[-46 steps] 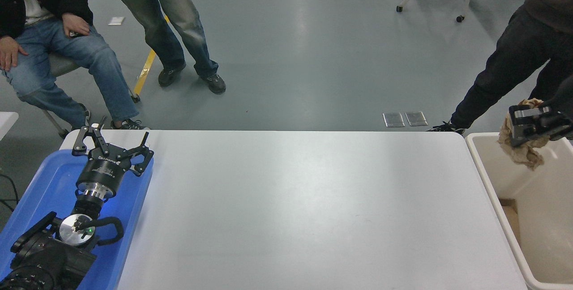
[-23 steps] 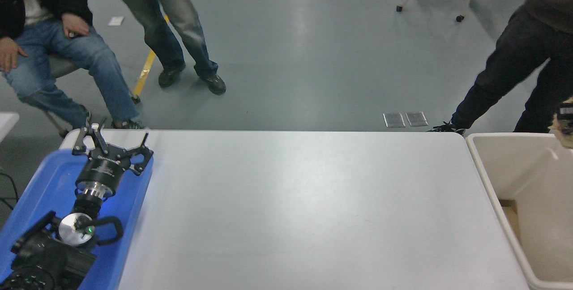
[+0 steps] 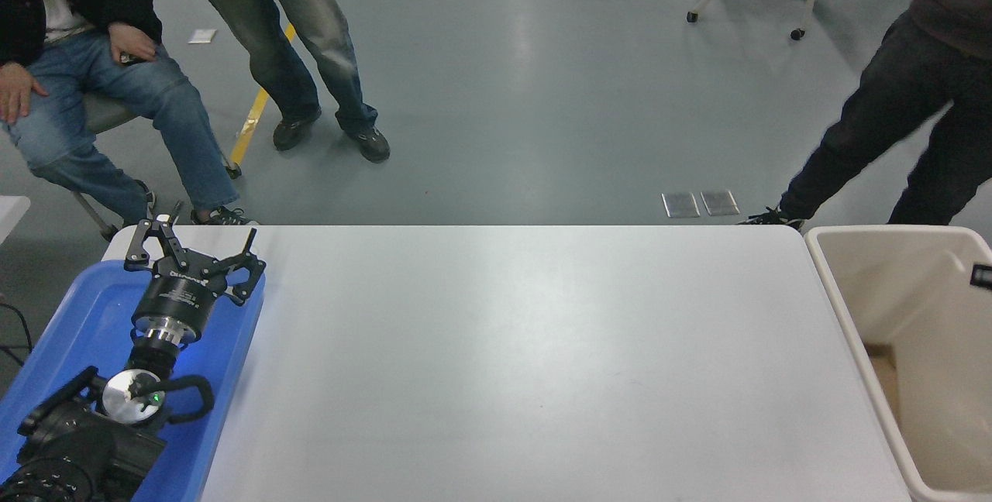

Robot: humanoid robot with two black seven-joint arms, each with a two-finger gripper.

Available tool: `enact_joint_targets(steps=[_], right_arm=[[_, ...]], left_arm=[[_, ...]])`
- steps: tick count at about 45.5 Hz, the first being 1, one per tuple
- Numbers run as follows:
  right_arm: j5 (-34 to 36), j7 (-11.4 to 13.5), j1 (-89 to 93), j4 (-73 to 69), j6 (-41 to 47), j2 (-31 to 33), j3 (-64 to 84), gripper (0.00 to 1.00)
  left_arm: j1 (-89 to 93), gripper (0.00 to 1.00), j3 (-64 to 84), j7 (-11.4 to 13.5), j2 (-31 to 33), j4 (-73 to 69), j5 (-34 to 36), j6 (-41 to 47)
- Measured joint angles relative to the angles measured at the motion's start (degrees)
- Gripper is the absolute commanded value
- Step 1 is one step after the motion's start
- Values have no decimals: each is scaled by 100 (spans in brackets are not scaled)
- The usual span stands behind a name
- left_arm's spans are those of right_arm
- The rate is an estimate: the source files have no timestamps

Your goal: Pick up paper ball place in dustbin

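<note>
The paper ball is out of view. The dustbin (image 3: 899, 293) is a large beige bin standing against the table's right end, with its far wall and left rim showing. Only a small black sliver of my right gripper (image 3: 983, 275) shows at the picture's right edge, over the bin's opening. I cannot see what it holds or how it stands. My left gripper (image 3: 194, 245) is open and empty, parked over the blue tray (image 3: 93, 308) at the lower left.
The white table (image 3: 527, 355) spans the middle. A seated person (image 3: 93, 91) and a standing person (image 3: 302, 45) are at the far left. Another person's dark legs (image 3: 891, 115) stand just behind the bin. A flat tan patch (image 3: 883, 378) lies low inside the bin.
My right gripper, shut on the paper ball over the bin's far rim a second ago, has moved right until almost out of the picture. The ball has gone from view with it.
</note>
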State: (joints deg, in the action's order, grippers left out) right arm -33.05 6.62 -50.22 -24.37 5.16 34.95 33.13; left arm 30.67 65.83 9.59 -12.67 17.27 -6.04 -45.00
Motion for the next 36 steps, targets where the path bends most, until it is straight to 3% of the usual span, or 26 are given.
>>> enact_joint_targets(steps=[12,13,16,20,36], right_arm=[[174,4,727,502,-292,-503,-453,2],[184,4,767,533,-319,-530,-479,10],[202,3,838,581,-376,-581,-525,66],[225,3,900,616,-440,-629,-569,100],[229,21,824,427,-510,-579,-690,100]], left_arm=[[0,99,0,1,1,0,-1,0],[0,99,0,1,1,0,-1,0],[0,99,0,3,1,1,-1,0],[0,99,0,5,1,2,-1,0],[3,99,-2,4,2,4,5,0]])
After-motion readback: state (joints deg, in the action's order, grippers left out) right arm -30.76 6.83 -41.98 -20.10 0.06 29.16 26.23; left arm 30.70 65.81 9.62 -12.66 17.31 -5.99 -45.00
